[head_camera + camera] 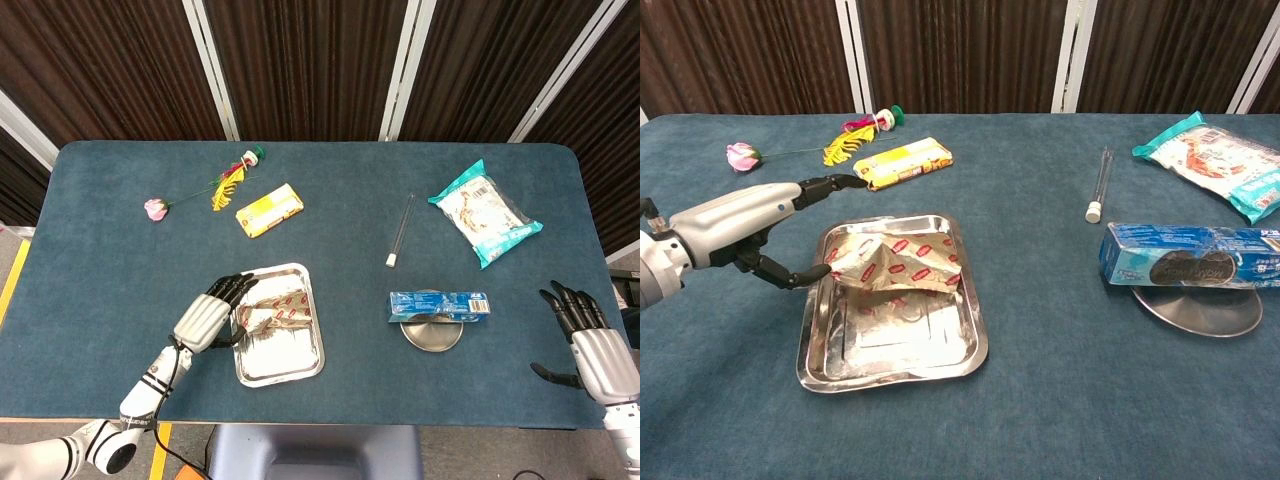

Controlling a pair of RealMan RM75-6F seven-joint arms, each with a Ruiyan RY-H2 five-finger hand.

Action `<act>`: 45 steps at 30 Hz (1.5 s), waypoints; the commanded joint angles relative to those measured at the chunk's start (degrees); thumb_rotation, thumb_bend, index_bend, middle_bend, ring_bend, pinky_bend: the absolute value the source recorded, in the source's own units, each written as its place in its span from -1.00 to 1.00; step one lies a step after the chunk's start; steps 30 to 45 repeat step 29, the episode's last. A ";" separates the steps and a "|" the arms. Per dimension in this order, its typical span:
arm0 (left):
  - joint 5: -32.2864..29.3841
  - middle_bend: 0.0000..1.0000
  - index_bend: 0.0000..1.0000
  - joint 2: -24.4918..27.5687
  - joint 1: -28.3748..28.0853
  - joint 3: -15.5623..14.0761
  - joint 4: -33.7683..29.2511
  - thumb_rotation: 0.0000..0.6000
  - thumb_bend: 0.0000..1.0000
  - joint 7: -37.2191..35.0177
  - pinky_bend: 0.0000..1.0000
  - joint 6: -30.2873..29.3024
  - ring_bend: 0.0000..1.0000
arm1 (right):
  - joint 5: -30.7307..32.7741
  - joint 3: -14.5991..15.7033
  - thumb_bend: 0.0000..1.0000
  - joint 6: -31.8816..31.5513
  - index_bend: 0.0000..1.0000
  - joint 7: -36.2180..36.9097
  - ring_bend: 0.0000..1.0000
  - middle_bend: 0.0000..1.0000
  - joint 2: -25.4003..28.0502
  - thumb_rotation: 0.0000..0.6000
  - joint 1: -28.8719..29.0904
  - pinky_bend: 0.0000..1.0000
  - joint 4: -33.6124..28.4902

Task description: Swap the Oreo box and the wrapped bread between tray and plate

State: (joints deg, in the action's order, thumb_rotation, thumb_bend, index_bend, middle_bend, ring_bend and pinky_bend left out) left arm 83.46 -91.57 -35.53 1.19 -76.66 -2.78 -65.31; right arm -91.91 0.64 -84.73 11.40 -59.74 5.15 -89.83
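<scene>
The wrapped bread, in tan paper with red marks, lies in the far half of the metal tray. My left hand is just left of it, fingers spread, holding nothing; its fingertips sit close to the wrapper's left end. The blue Oreo box rests across the round metal plate. My right hand stands open at the table's right edge, seen only in the head view.
A yellow snack box, a pink flower and a feathered toy lie far left. A glass tube lies mid-table and a teal snack bag lies far right.
</scene>
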 commanded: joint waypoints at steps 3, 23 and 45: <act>-2.65 -1.00 -1.00 8.12 0.58 -0.59 -10.46 1.00 -0.23 4.01 -0.92 4.64 -1.00 | -0.39 0.12 -0.75 -0.13 -1.00 0.58 -1.00 -1.00 0.20 1.00 -0.07 -1.00 0.06; 7.34 -1.00 -1.00 20.90 24.17 -8.79 -12.40 1.00 -0.20 8.87 -0.99 -29.59 -1.00 | -2.06 0.84 -0.75 -3.21 -1.00 -7.40 -1.00 -1.00 -1.85 1.00 -2.36 -1.00 -0.06; 9.32 -1.00 -1.00 19.83 24.62 -6.70 -8.48 1.00 -0.19 3.86 -1.00 -30.79 -1.00 | -1.46 0.63 -0.75 -3.63 -1.00 -10.61 -1.00 -1.00 -2.66 1.00 -3.02 -1.00 -0.58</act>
